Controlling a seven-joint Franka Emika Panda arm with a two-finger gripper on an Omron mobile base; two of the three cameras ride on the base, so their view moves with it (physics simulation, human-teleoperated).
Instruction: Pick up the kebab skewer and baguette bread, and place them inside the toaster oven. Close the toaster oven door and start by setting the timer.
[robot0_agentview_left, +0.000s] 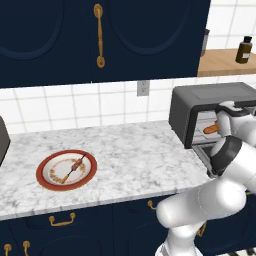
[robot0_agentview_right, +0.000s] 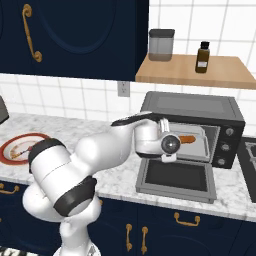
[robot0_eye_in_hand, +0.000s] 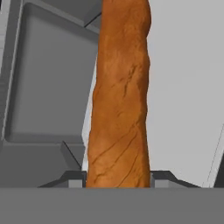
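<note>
Golden-brown baguette bread (robot0_eye_in_hand: 120, 100) pinched in hand (robot0_eye_in_hand: 118, 178) | inside toaster oven (robot0_agentview_right: 200, 107) mouth | toaster oven door (robot0_agentview_right: 176, 179) dropped flat

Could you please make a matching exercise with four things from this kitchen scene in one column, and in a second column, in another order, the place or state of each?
Things:
1. thin kebab skewer with reddish-brown chunks
2. long golden-brown baguette bread
3. dark grey glass-fronted toaster oven door
4. small dark brown bottle

Places or states:
A. dropped open, lying flat in front of the oven
B. standing on the wooden shelf
C. lying on the red-rimmed plate
D. held between the jaws at the oven's mouth

Pairs: 1-C, 2-D, 3-A, 4-B
</note>
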